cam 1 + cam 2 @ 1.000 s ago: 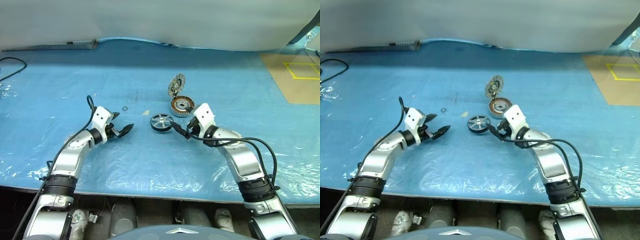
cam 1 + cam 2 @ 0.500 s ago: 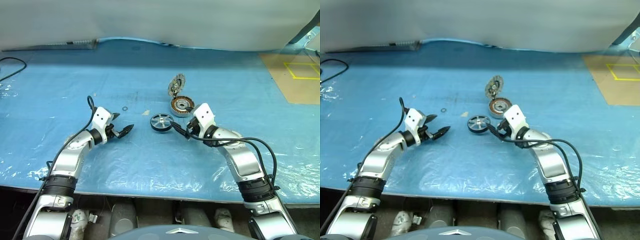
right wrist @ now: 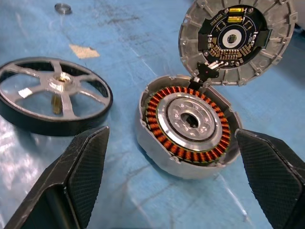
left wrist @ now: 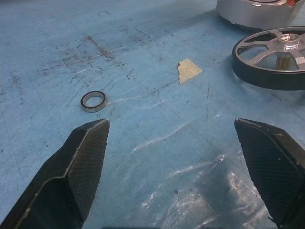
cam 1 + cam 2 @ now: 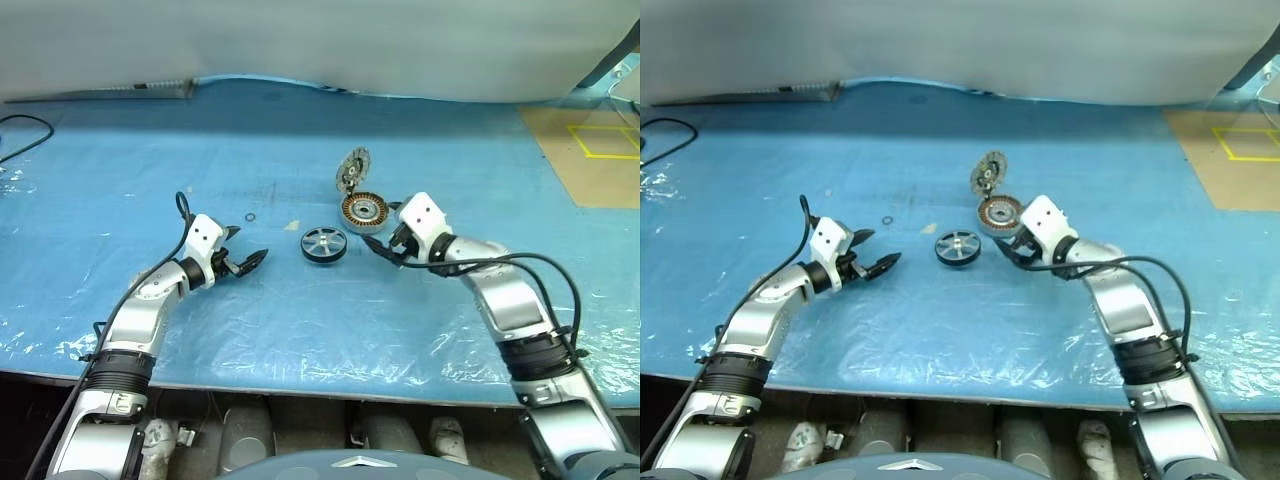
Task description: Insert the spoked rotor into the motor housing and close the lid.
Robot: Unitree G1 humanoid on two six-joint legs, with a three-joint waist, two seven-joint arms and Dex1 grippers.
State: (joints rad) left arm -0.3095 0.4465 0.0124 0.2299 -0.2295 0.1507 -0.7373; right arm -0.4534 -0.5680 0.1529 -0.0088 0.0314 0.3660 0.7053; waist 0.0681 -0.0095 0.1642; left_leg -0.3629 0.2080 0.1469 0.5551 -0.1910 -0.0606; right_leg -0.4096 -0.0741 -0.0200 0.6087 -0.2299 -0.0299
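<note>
Housing (image 3: 189, 125) flat on blue mat (image 5: 300, 320), windings up, nothing in it. Lid (image 3: 236, 41) tilted up at housing's far edge, touching its rim, circuit side facing out. Rotor (image 5: 324, 244) flat, just left of housing, apart from it. Right gripper (image 5: 383, 246) wide open, empty, just in front of housing. Left gripper (image 5: 243, 256) wide open, empty, well left of housing, left of rotor too. Small ring (image 4: 93, 100) and tape scrap (image 4: 189, 70) left of housing.

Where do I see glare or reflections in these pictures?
Left eye view: white glints on the wrinkled plastic sheet along its near edge. Left wrist view: bright streaks on the sheet between the claw's fingers. Right wrist view: shine on the spoked rotor spokes.
</note>
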